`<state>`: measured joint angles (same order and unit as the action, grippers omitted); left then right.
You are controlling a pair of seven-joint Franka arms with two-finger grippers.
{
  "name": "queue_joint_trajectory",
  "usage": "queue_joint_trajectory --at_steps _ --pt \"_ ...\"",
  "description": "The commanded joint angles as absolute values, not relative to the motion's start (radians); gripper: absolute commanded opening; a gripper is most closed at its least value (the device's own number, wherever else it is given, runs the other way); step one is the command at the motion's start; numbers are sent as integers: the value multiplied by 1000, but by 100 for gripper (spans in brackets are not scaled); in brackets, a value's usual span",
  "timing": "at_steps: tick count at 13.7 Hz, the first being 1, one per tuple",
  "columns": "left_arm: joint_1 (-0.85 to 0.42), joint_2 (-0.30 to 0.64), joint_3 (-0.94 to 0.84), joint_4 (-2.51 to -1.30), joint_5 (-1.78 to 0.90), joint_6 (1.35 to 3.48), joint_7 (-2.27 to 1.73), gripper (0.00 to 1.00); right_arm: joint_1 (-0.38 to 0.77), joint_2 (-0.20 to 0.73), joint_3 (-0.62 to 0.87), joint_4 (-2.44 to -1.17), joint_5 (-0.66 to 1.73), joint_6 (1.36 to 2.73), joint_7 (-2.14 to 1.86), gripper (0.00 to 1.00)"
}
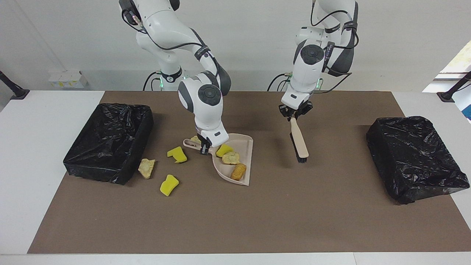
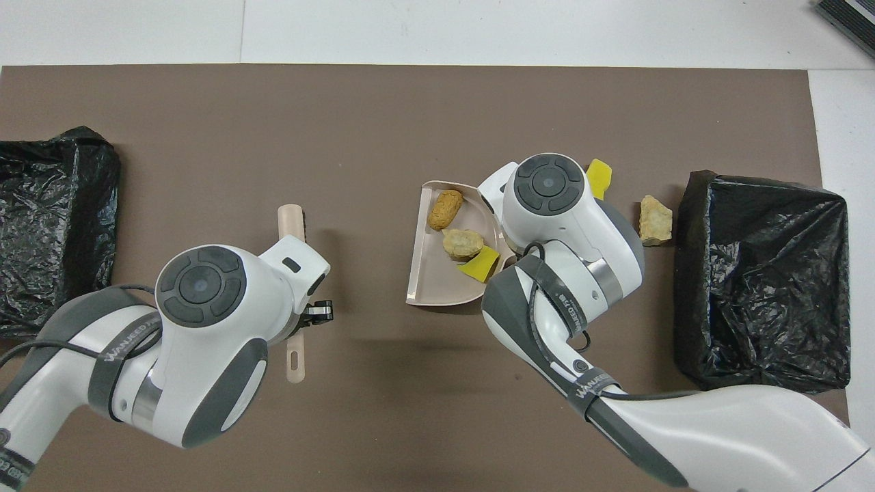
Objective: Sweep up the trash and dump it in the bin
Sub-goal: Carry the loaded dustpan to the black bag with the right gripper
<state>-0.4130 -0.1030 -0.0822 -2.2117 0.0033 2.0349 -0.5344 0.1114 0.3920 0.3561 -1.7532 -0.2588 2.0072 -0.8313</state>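
Note:
My right gripper (image 1: 203,149) is shut on the handle of a beige dustpan (image 1: 245,145) in the middle of the mat. In the dustpan (image 2: 427,287) lie three pieces of trash: a yellow chunk (image 1: 223,150), a pale lump (image 1: 231,158) and an orange-brown lump (image 1: 238,171). Loose trash lies between the pan and the bin (image 1: 110,141) at the right arm's end: two yellow chunks (image 1: 177,154) (image 1: 169,184), a beige rock (image 1: 146,168) and a small pale piece (image 1: 195,139) by the handle. My left gripper (image 1: 294,117) is shut on a brush (image 1: 298,141), which hangs tilted, bristles down.
A second black-lined bin (image 1: 415,158) stands at the left arm's end of the table. The brown mat (image 1: 235,221) covers most of the white tabletop. From overhead, the brush (image 2: 290,219) shows partly under the left arm, and the right arm hides its own gripper.

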Motion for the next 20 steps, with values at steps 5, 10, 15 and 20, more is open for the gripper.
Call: queue_joint_trajectory --at_steps 5,10,15,20 --pt "-436 -249 -89 -2407 14 2132 -551 0 31 281 364 -1796 -209 2019 -807 0" --pt "-590 -264 -89 -2427 6 2144 -715 0 -57 209 364 -1802 -138 2005 -940 0" --pt "-719 -323 -91 -2543 -72 2235 -788 0 -216 152 362 -1801 -51 1962 -1185 0" --pt "-798 -336 -91 -2640 -81 2370 -871 0 -437 120 362 -1783 -51 1884 -1402 0"
